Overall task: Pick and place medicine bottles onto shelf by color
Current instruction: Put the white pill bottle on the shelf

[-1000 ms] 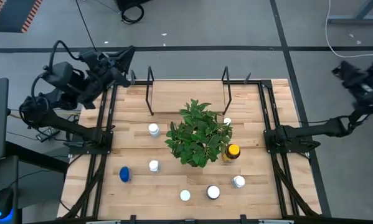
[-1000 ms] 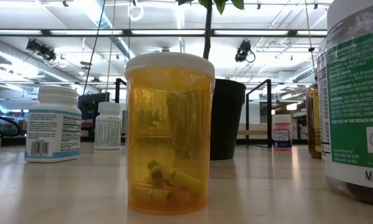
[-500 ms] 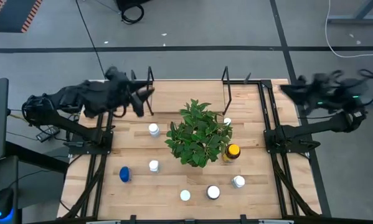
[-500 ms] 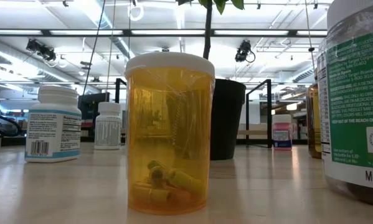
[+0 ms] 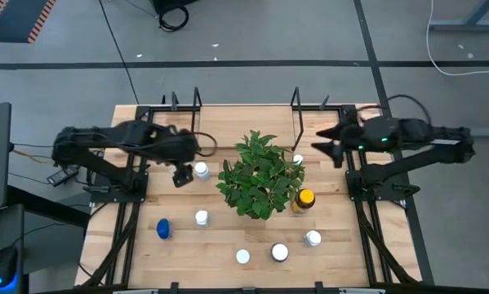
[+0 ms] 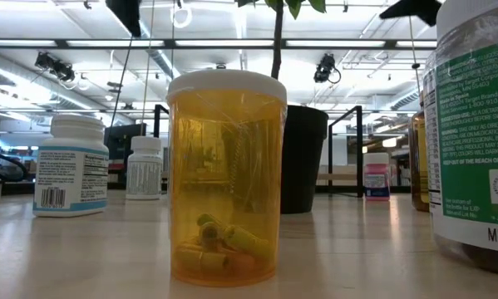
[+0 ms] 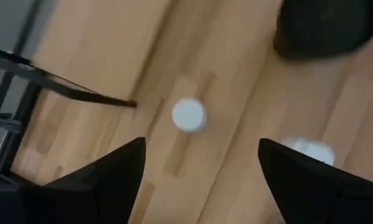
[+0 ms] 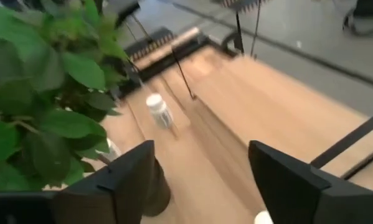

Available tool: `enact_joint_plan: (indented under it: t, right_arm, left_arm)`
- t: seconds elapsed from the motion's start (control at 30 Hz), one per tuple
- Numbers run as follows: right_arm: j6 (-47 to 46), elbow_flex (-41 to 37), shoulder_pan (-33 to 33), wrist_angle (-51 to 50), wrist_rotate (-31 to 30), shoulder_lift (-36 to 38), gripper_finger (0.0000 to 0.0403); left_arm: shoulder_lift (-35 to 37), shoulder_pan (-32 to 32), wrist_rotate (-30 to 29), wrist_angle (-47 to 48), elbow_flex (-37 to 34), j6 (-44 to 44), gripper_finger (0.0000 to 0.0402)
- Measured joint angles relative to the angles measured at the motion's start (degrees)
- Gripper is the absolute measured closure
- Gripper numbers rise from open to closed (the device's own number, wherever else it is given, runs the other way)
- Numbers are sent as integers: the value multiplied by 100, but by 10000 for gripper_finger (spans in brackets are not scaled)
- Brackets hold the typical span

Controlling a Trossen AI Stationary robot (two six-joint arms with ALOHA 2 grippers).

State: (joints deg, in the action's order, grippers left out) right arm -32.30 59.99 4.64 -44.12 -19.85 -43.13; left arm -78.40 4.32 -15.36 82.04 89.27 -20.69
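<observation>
Small medicine bottles stand upright on the wooden table: a white one [image 5: 202, 170], another white one [image 5: 202, 217], a blue one [image 5: 163, 229], an amber one [image 5: 305, 198] and several more white-capped ones near the front. The shelf [image 5: 246, 110], a black wire frame, stands at the far edge. My left gripper [image 5: 183, 173] hangs open, pointing down, above and just left of the white bottle [image 7: 188, 115]. My right gripper [image 5: 320, 140] is open over the far right of the table, aimed toward the plant and a white bottle [image 8: 158, 109].
A leafy potted plant [image 5: 260, 175] fills the table's middle, with a white bottle [image 5: 298, 159] tucked against its far right side. Black rails [image 5: 134, 204] run along both side edges. The low view shows an amber bottle [image 6: 225, 178] close to the camera.
My left gripper has swung from beyond the far left corner in over the table, sunk and tipped downward near the left white bottle. My right gripper has come in from beyond the table's right edge to the table's far right part. No bottle has moved.
</observation>
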Motion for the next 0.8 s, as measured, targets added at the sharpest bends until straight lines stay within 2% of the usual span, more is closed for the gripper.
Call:
enact_joint_plan:
  t: [0.2, 0.4, 0.6, 0.8]
  right_arm:
    - [-313, 0, 2, -235, 478, -317, 95]
    - [-494, 2, 2, -891, 495, -202, 86]
    - [-563, 7, 2, -1122, 519, -71, 87]
    - [-630, 9, 2, -1127, 541, 28, 87]
  left_arm:
    - [-320, -596, 1043, -478, -609, 1241, 86]
    - [-314, -1179, 1362, -1203, -1245, 2187, 86]
    - [-312, -1426, 1913, -2330, -1793, 3387, 84]
    - [-416, -1591, 2115, -2205, -2247, 4029, 68]
